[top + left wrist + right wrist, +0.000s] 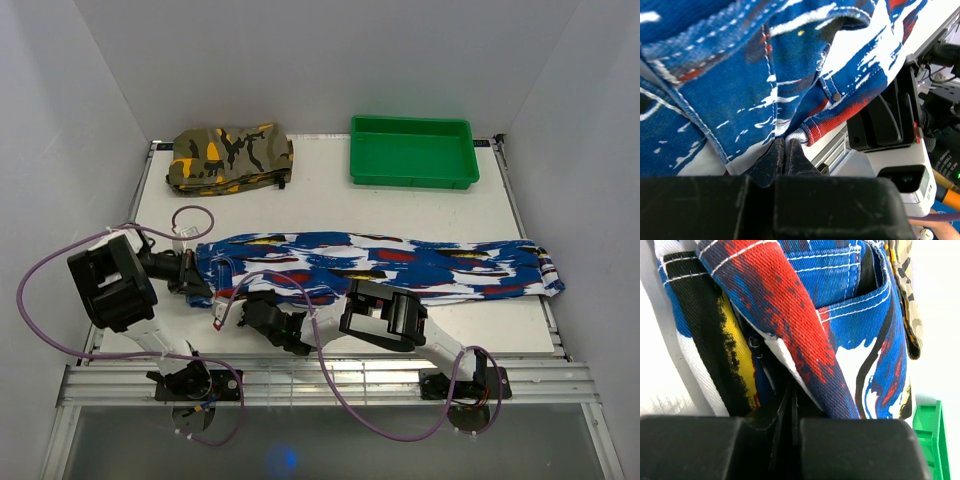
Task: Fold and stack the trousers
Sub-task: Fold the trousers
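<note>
The trousers [400, 262] lie stretched lengthwise across the middle of the white table [330, 205], waistband end at the left near the arms and leg ends reaching the right edge. Behind them at the far left rests a folded camouflage garment [230, 158] in olive-brown with orange and black patches, and at the far right a green plastic tray [412, 152]; both sit well apart from the blue print. Purple cables [40, 300] loop around the arm bases along the near edge, one curling onto the table just beside the waistband. The left gripper [785, 150] has its fingers pressed together on the lower hem of the waist area, just below a pocket corner with a metal rivet [836, 96], and the right arm's black and white housing [890, 130] crowds in just beside it. The right gripper [792, 402] is clamped on a raised fold of the fabric, which fills its wrist view and hides most of the table. The small print on a label on the right arm's housing cannot be read.
</note>
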Robot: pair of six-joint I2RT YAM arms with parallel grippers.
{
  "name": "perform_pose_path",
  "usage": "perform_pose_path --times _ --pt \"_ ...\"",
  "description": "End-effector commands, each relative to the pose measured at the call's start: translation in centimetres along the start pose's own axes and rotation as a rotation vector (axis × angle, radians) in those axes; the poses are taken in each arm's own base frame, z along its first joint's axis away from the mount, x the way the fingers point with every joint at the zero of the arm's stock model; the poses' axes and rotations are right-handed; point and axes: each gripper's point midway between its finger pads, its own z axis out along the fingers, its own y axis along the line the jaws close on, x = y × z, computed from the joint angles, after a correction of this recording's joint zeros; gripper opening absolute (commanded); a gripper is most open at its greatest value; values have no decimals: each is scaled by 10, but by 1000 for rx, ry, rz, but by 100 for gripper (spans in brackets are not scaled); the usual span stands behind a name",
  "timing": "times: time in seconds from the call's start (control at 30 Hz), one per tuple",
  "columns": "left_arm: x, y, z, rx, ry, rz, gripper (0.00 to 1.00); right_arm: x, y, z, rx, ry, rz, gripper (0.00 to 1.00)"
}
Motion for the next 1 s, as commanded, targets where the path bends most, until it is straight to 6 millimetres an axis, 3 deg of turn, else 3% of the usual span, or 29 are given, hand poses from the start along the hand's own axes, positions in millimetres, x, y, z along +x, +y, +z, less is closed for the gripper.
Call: perform_pose_path --times 0.0,0.13,0.23,0.33,0.37,0.5,0.53,0.57,0.63,0.67,0.7,0.73,0.8,0.97 --pt "-6 5 3 -5 -27 -7 0 34 19 5 -48 90 -24 8" --pt "-14 10 4 -6 -42 -8 0 34 21 3 -63 81 -21 8" --pt "-10 26 8 -62 -23 -24 0 31 17 2 -59 75 -13 8" --pt "6 47 15 -129 29 -83 0 21 9 -6 -91 75 16 10" --pt "12 52 16 -144 47 -104 0 10 -4 -12 -89 58 42 11" --pt "14 70 16 -182 44 -179 0 -3 -13 -41 -212 28 67 15" --pt "12 75 15 -191 34 -189 0 -13 -23 -51 -235 8 91 18" --pt "11 78 14 -200 29 -208 0 0 -13 -64 -312 48 61 19" --pt "5 85 8 -233 15 -207 0 -3 -4 -83 -426 30 78 27" --pt "2 88 5 -245 7 -212 0 -11 -12 -94 -459 16 106 34" --pt "-1 91 2 -258 2 -204 0 -2 -3 -109 -548 46 101 39" --pt "-1 93 0 -271 5 -204 0 -5 -15 -116 -554 36 132 45" --pt "-1 95 -3 -286 5 -197 0 7 -16 -130 -617 84 176 48" --pt "8 100 -9 -340 35 -182 0 48 -52 -126 -607 178 273 53"
